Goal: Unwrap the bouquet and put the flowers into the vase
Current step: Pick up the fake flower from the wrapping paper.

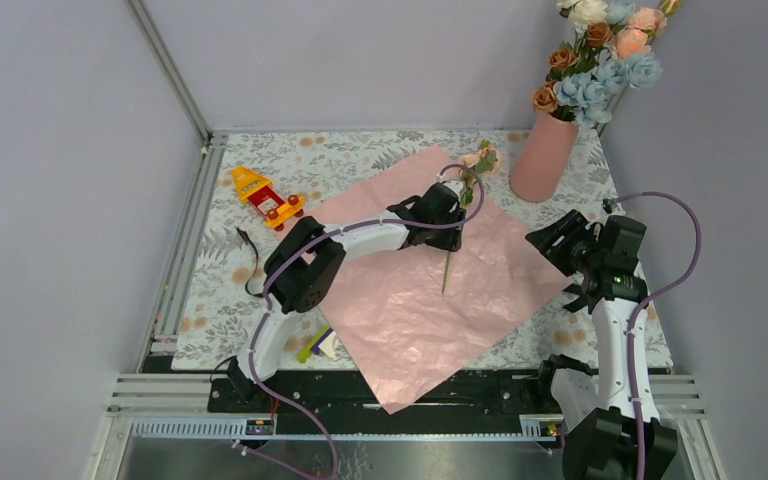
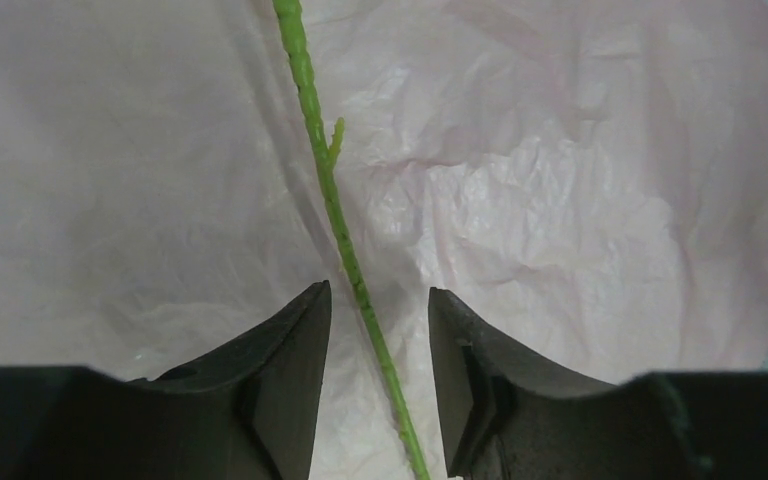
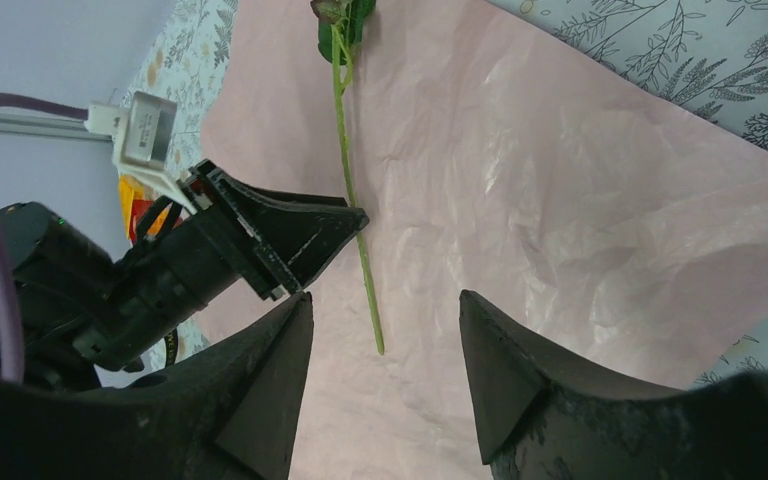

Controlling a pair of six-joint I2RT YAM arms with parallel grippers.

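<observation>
Flower stem [image 2: 346, 252] lies 12-to-6 between left gripper [image 2: 378, 290] jaws, apart, unclamped; right gripper [image 3: 385, 295] agape, farther, at 3 o'clock.

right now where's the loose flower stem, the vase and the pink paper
loose flower stem [image 2: 348, 250], left wrist view, middle of the green stem
vase [image 1: 542, 160], top external view, middle of its body
pink paper [image 1: 410, 310], top external view, bare crinkled centre

The left arm [image 1: 365, 238] and right arm [image 1: 615, 340] share white link shells between black joint housings; purple cables [image 1: 697, 235] loop along each; the left gripper [image 2: 380, 292] has matte black, wedge-shaped fingers [image 2: 280, 380].
</observation>
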